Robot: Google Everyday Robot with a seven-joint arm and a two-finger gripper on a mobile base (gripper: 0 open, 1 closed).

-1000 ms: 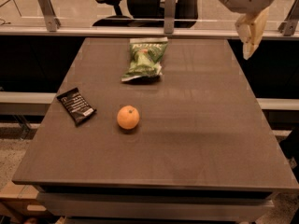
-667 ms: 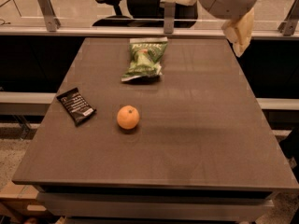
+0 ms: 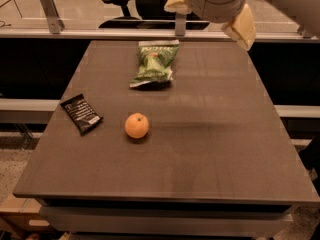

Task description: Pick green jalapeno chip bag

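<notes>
The green jalapeno chip bag (image 3: 154, 63) lies flat at the far middle of the table (image 3: 210, 154). It is crinkly and glossy, with white lettering along its top and pale sealed ends. Nearer, well apart from it, sit a round, smooth orange fruit (image 3: 136, 125) and a flat black wrapper (image 3: 81, 113) with a white label whose print is too small to read. The gripper (image 3: 210, 19) hangs above the far right edge, partly cut off by the frame, its pale fingers (image 3: 241, 26) spread apart and holding nothing.
</notes>
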